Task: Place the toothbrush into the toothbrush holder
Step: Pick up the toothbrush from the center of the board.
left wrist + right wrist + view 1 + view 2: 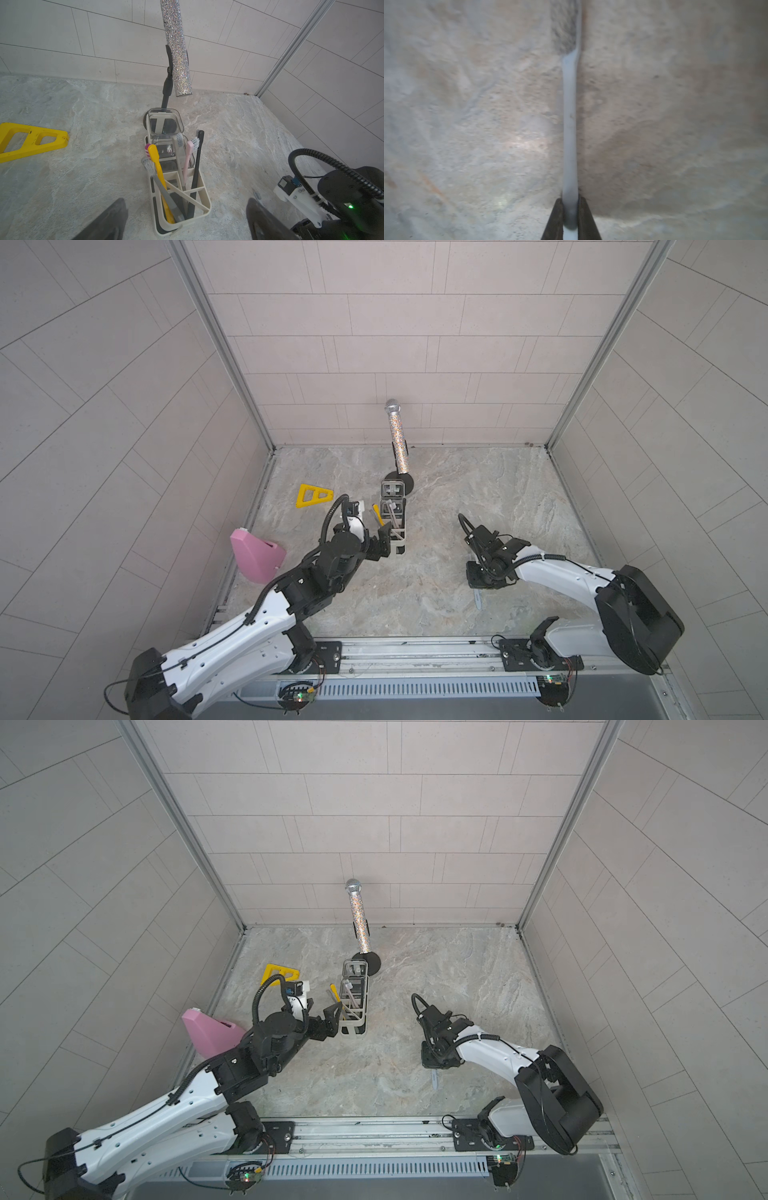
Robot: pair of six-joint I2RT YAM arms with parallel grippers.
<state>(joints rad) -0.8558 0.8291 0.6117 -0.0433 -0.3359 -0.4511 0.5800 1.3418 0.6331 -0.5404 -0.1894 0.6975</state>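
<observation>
- We see the right claw (570, 204) clamped on the pale toothbrush (569, 124), down at the surface (467, 104).
- We see the left claw (187, 209) spread wide beside the toothbrush holder (182, 223), well apart from the toothbrush.

The pale toothbrush (570, 124) lies flat on the worktop (457, 489), handle pinched in the right claw (570, 200). The white toothbrush holder (397, 549) stands upright at ten o'clock, well apart.
</observation>
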